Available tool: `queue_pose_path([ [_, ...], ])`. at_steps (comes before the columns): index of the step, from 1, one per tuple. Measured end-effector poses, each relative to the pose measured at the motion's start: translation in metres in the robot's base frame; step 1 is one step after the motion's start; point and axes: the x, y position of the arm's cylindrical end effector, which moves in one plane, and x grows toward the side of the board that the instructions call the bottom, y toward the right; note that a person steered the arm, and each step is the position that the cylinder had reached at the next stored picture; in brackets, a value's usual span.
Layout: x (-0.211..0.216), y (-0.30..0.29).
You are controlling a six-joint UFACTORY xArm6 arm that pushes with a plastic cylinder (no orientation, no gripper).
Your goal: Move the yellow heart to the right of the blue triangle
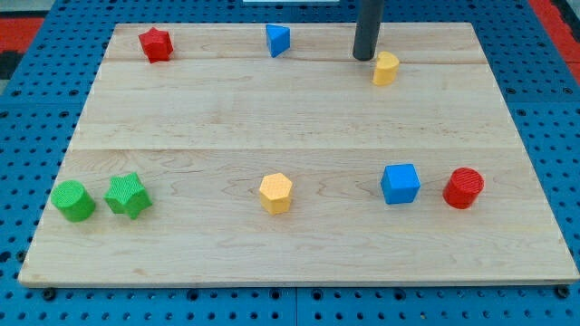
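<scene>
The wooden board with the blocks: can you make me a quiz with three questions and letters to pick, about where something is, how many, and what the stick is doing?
1. Where is the blue triangle?
A. near the view's top
B. bottom left corner
C. beside the green blocks

2. How many yellow blocks are on the board?
A. one
B. two
C. four

3. My tip is:
A. right beside the yellow heart, on its left
B. resting on the red star
C. far from every block

Answers: 1 A, it sits by the top edge. 2 B, the heart and the yellow hexagon. 3 A, the rod ends just left of the heart.
</scene>
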Motion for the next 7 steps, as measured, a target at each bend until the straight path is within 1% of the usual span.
queue_pose_path([
  [3,-0.001,0.001],
  [4,0.022,0.007],
  [5,0.051,-0.015],
  [6,0.081,0.018],
  [7,0.062,0.031],
])
